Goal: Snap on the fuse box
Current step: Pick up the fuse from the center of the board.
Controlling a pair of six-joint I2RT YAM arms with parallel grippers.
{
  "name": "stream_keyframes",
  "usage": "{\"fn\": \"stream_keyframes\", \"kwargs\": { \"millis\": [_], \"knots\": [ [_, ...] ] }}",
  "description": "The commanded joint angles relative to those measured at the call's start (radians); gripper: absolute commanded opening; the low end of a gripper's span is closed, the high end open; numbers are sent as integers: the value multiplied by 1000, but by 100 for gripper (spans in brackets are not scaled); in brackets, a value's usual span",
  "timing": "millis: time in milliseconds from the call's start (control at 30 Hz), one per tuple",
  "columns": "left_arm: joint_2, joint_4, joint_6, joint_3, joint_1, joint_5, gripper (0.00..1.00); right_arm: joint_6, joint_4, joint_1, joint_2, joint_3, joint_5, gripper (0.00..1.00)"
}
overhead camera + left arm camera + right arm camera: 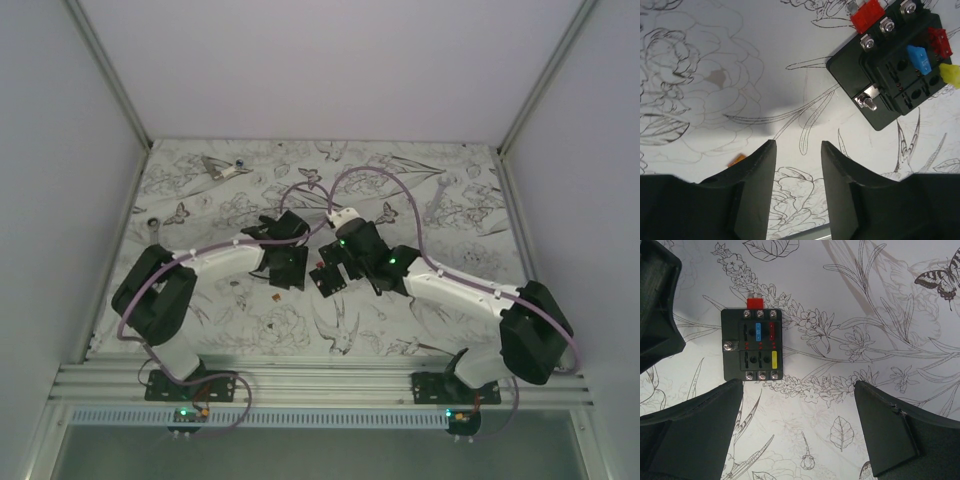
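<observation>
One small black square plastic fuse box (752, 346) lies slotted face up on the flower-printed white table (865, 300). Nearest, off the box's left side, a tiny loose orange fuse (737, 160) lies by the left gripper (798, 145), whose fingers stand apart around nothing. The box sits ahead-right of them. The right gripper (798, 390) gapes wide, with the box just past one fingertip, its long axis running away. Its slots hold a blue fuse (758, 331), a red fuse (772, 330) and a yellow fuse (774, 359). A loose red fuse (755, 302) lies against its far edge.
</observation>
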Motion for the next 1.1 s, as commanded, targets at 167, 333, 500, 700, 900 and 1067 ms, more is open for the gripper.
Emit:
{"fn": "stream_keyframes", "kwargs": {
  "millis": [167,333,500,700,900,1067],
  "knots": [
    [-198,-144,-191,-90,-12,-208,67,-10,35,-2,-16,-4,18,100],
    [-245,-186,-379,-138,-20,-311,68,-15,46,-3,-21,-18,12,100],
    [-219,-191,-523,-145,-39,-388,67,-18,48,-2,-45,-37,16,100],
    [-119,-198,-577,-92,-54,-411,62,-20,50,-7,-51,-48,16,100],
    [-64,-198,-593,-72,-71,-418,52,-27,52,-9,-47,-48,15,100],
    [-35,-198,-589,-60,-70,-394,45,-28,56,-12,-42,-49,11,100]
  ]
}}
